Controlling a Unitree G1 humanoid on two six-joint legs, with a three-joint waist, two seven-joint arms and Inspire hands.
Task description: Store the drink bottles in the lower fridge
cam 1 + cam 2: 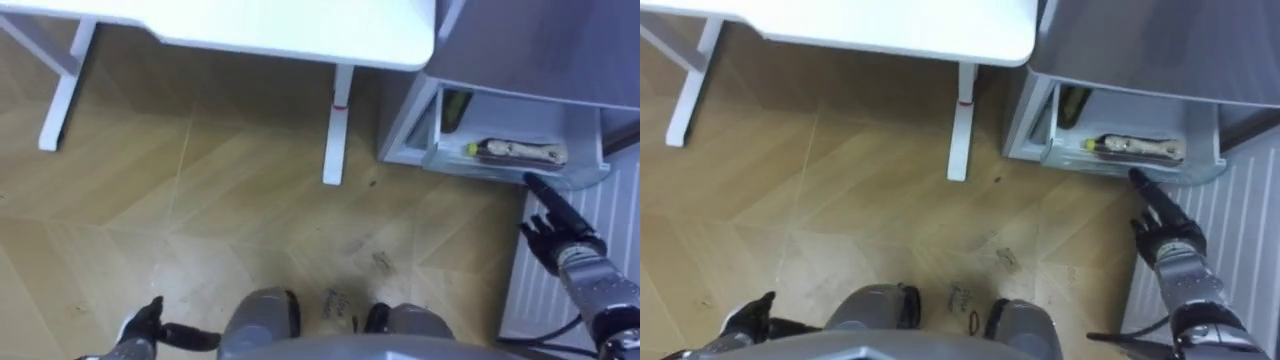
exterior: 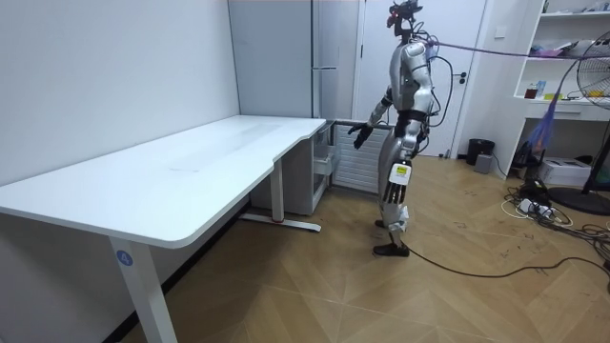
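Ahead, a white desk (image 1: 300,30) is seen at the far left, above the wood floor (image 1: 200,200), and a grey fridge (image 1: 540,50) at the far right. Its lower compartment (image 1: 480,170) is found open. One bottle (image 1: 515,151) is laid on its side inside, and a green bottle (image 1: 457,108) is set just left of it, farther in. The right hand (image 1: 560,238) is held toward the compartment's near rim, fingers open and spread apart; contact cannot be told. The left hand (image 1: 145,328) is seen at the near left, and its fingers are open.
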